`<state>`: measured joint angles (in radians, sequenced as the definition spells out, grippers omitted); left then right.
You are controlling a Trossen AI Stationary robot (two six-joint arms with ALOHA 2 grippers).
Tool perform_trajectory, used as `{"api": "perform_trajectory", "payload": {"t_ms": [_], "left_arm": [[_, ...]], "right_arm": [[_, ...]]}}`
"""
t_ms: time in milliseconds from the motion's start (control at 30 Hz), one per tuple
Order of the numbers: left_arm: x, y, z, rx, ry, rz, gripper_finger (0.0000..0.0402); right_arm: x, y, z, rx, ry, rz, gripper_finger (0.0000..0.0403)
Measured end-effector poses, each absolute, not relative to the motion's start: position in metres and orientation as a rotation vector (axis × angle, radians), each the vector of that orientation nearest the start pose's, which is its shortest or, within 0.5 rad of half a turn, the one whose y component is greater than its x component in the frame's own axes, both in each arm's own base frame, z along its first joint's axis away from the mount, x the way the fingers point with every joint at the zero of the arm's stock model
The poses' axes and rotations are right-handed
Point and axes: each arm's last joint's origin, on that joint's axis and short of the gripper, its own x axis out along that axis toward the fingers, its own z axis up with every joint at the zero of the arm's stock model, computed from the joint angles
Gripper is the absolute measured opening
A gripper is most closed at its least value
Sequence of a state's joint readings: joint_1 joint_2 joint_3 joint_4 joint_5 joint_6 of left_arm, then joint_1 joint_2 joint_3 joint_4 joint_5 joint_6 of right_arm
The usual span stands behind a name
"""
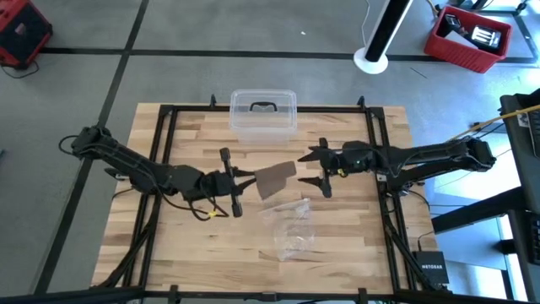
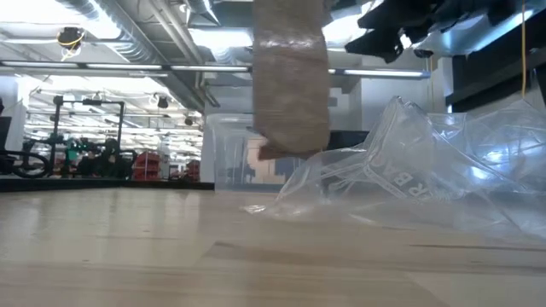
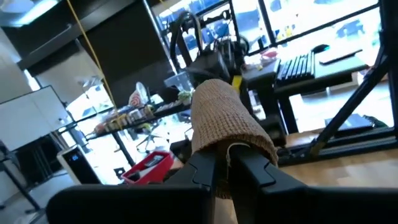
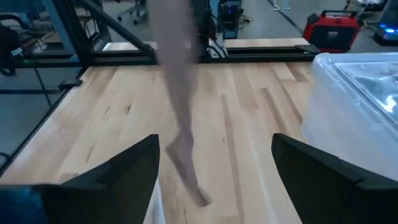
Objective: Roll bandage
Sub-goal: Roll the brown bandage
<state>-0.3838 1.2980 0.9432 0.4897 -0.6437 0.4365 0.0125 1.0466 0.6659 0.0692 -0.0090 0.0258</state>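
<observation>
1. The left gripper (image 3: 225, 168) has its two dark fingers (image 3: 202, 168) pressed together on one end of the bandage (image 3: 225, 121), a brown woven strip. In the left wrist view the fabric humps up out of the pinch and folds back over the fingertips.

2. In the high view the left gripper (image 1: 239, 183) sits left of the table's middle, and the bandage (image 1: 275, 178) runs from it to the right, toward the other arm. The strip's long axis lies roughly along the line between the two grippers, and it is held up off the wooden table (image 1: 169, 245).

3. The right gripper (image 1: 321, 171) faces it from the right with its jaws spread wide and nothing between them. The bandage's free end is near these fingers, apart from them.

4. In the right wrist view the bandage (image 4: 177, 112) shows as a narrow hanging band ahead of the open right gripper (image 4: 214, 163), between the two fingers' lines but farther off. I judge that taking the free end would call for a short reach forward.

5. The low view alone shows the bandage (image 2: 292, 77) hanging clear above the table top, with a crinkled clear plastic bag (image 2: 409, 170) just beside it.

6. The high view alone shows the plastic bag (image 1: 291, 226) lying nearer the table's front edge than the grippers, and a clear plastic box (image 1: 263, 114) at the far edge.
</observation>
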Motion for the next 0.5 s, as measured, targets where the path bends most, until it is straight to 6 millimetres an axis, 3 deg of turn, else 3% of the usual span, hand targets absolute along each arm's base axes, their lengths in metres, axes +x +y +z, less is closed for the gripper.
{"api": "perform_trajectory", "payload": {"t_ms": [133,367,500], "left_arm": [[0.275,-0.092,0.344,0.366,-0.083,0.277,0.0019],[0.274,-0.094,0.343,0.345,-0.086,0.266,0.0019],[0.275,-0.094,0.343,0.344,-0.084,0.265,0.0019]], "right_arm": [[0.239,0.004,0.249,-0.006,0.291,0.035,0.0312],[0.257,0.007,0.217,-0.001,0.097,0.086,0.0285],[0.271,0.017,0.208,0.024,0.049,0.182,0.0271]]}}
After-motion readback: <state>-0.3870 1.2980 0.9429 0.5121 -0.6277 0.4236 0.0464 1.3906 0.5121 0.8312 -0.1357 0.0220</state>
